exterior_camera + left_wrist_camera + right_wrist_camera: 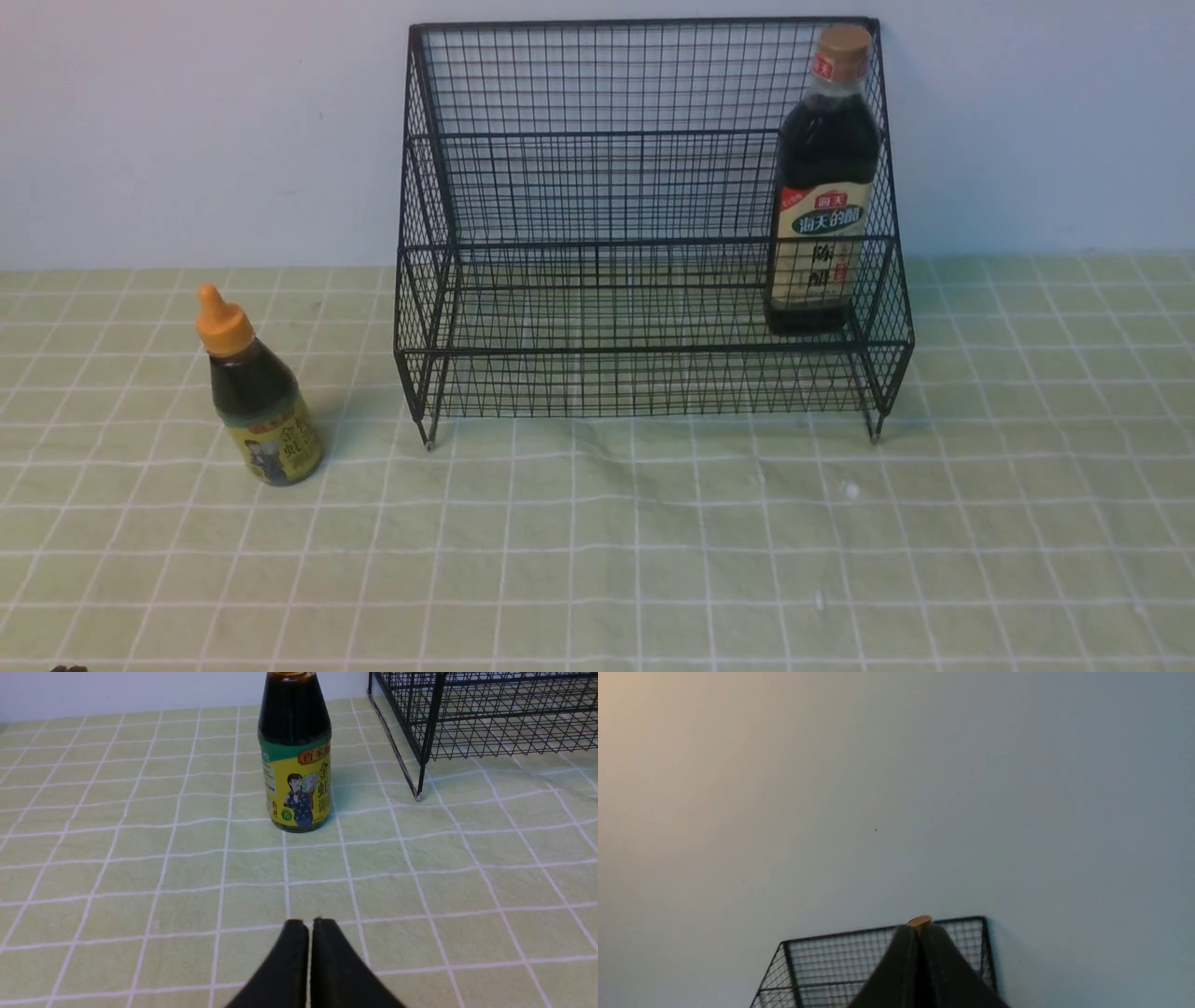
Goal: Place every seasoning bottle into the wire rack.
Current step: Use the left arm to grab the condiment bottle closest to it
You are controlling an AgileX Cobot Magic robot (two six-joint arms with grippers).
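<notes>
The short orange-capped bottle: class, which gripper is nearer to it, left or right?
Left. The left gripper sits low over the cloth, facing the short bottle with bare cloth between. The right gripper is raised, aimed at the top of the wire rack.

- A pale green cloth [597, 560] with a white grid covers the surface, slightly wrinkled.
- A plain pale wall [187, 121] stands behind it.
- Small white specks [849, 488] lie on the cloth.

A: The tall tan-capped bottle [823, 187]?
B: Upright inside the black wire rack [607, 351], right end.
A: The short orange-capped bottle [260, 401]?
B: Upright on the table [653, 541], left of the rack, not touching.
</notes>
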